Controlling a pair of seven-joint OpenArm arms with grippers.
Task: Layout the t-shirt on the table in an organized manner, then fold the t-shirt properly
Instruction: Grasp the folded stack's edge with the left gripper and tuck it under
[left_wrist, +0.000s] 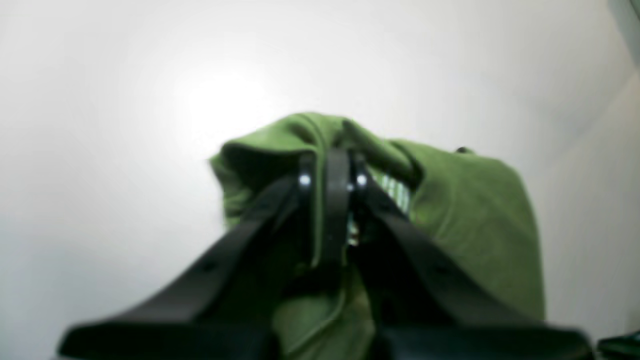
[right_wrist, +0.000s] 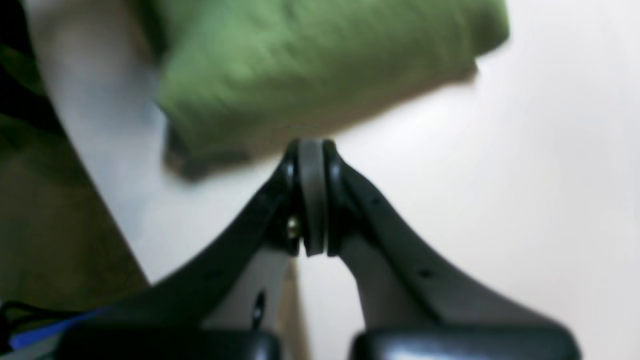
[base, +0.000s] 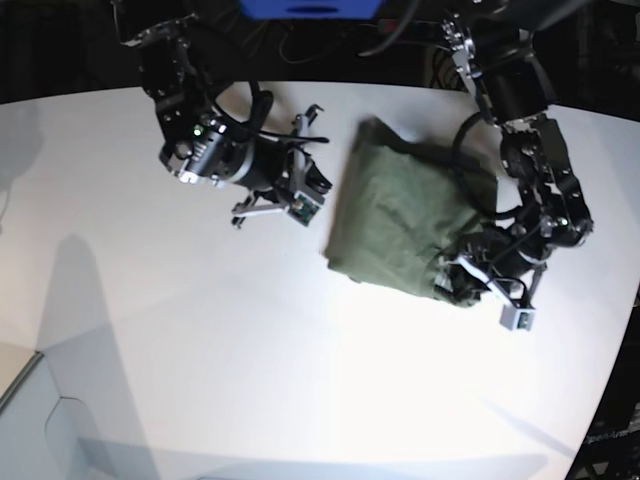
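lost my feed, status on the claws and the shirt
Left claw shut on t-shirt edge. Right claw shut, empty, off the cloth. Shirt bunched, partly folded on table. Nothing in the way.

Base cam: high, looking down on whole bench (base: 200, 340), both arms. Wrist cams: very close, blurred, each sighting along own pincer (left (left_wrist: 332, 170), right (right_wrist: 311, 150)). All three share the t-shirt (base: 400, 220).
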